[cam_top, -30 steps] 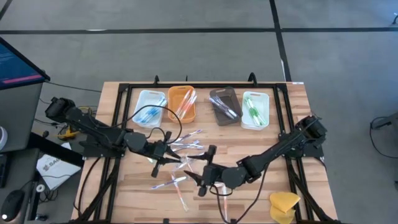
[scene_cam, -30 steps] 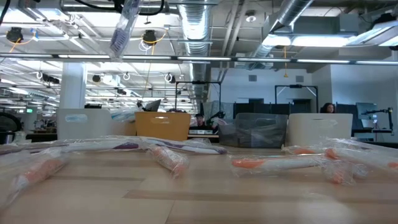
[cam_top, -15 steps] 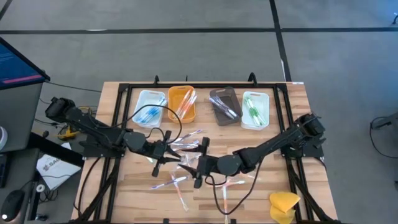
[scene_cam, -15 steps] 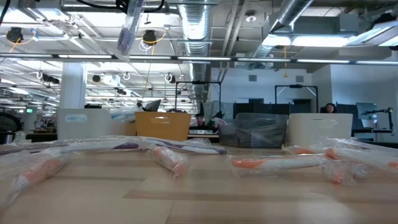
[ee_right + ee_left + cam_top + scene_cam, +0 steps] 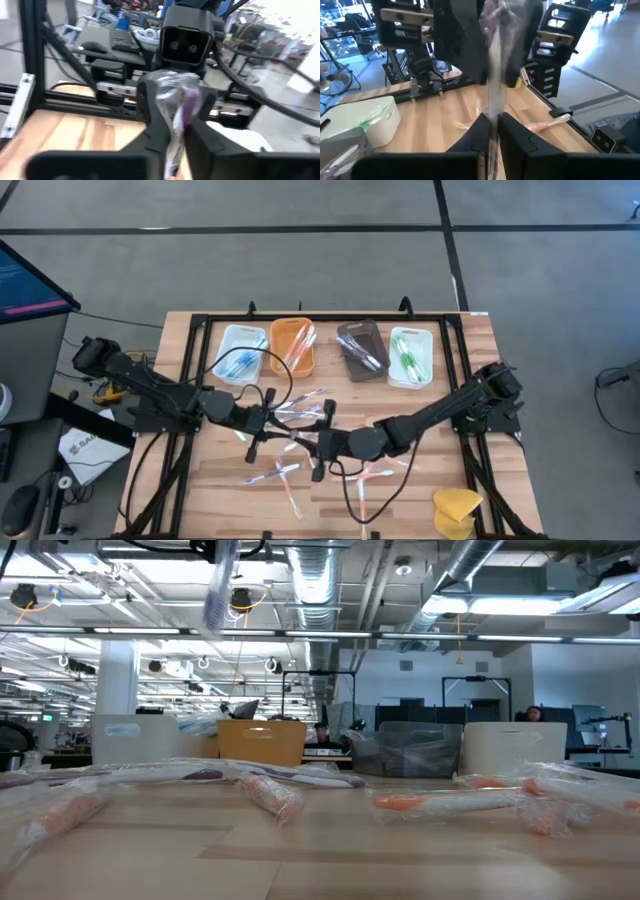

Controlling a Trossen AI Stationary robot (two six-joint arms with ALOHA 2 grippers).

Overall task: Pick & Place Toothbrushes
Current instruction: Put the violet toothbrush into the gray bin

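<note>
From above, the left gripper [image 5: 268,426] and right gripper [image 5: 322,442] meet over the middle of the wooden table [image 5: 480,350], above a loose scatter of wrapped toothbrushes [image 5: 300,408]. Four trays sit in a row at the far edge: white tray [image 5: 240,352], orange tray [image 5: 292,346], dark tray [image 5: 361,350] and a second white tray [image 5: 410,356], each holding brushes. A yellow lump [image 5: 456,510] lies at the near right corner. What passes between the two grippers is too small to read here.

The low view shows wrapped brushes lying on the boards [image 5: 420,802], blurred, and one wrapped toothbrush [image 5: 220,585] hanging high, its holder cut off by the frame.

The left wrist view settles it: the left fingers [image 5: 470,137] are pressed together on the wrapped toothbrush [image 5: 495,85], held upright, with the other arm's gripper close behind.

The right wrist view shows the right fingers [image 5: 202,135] pinching the same wrapped brush [image 5: 177,107], purple inside crinkled film; its lower end is hidden
</note>
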